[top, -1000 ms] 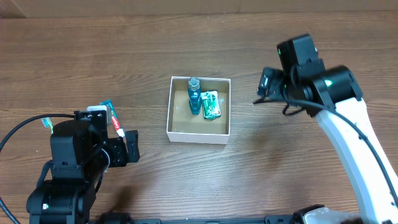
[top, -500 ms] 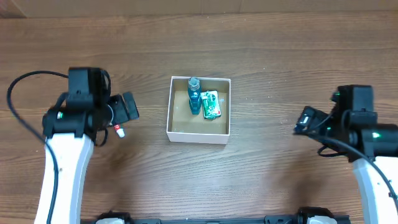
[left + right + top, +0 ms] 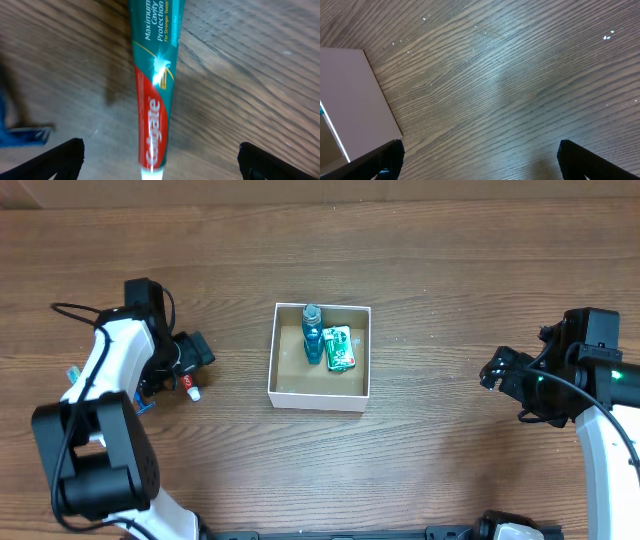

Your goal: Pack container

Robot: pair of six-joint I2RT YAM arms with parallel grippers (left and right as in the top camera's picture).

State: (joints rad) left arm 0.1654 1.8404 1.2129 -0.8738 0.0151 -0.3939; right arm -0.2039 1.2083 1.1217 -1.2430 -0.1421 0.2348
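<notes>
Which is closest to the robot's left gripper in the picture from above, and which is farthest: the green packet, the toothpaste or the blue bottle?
1. Toothpaste, on the table right by the left gripper.
2. Blue bottle, in the left part of the container.
3. Green packet, in the container too, just right of the bottle.

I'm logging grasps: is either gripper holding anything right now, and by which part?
Nothing is held. The left gripper is open, jaws wide apart, with the toothpaste tube lying untouched between them; the right gripper is open over the table.
</notes>
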